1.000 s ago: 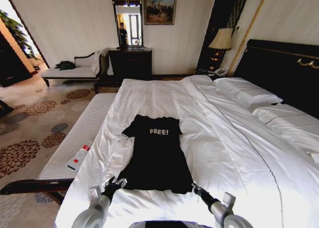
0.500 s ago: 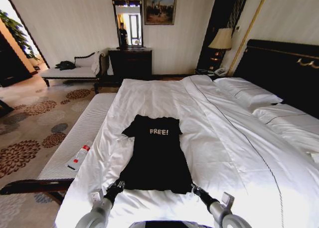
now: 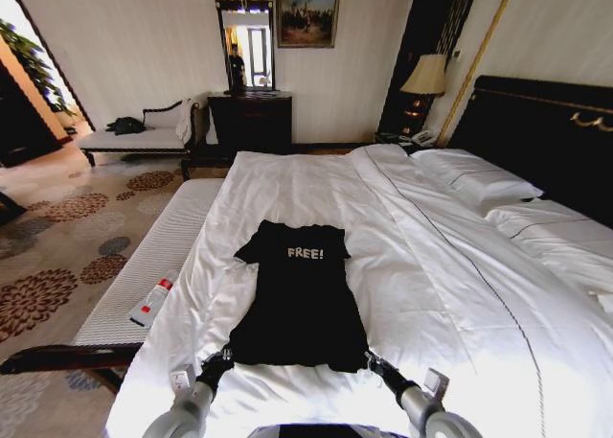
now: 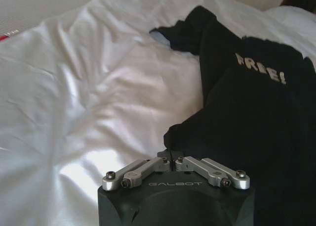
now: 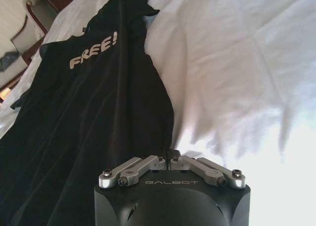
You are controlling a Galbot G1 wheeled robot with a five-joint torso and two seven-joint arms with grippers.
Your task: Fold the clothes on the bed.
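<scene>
White bed (image 3: pixel 450 294) carries the black T-shirt (image 3: pixel 299 304); left gripper (image 3: pixel 223 358) and right gripper (image 3: pixel 372 360) pinch tight on its near hem corners.

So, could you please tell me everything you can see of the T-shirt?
The T-shirt is black, short-sleeved, of soft-looking fabric, with white "FREE!" across the chest. It lies flat and face up on the white bed, collar away from the robot, sleeves spread out to the sides. The left hand and right hand are each shut on a corner of its near hem.
</scene>
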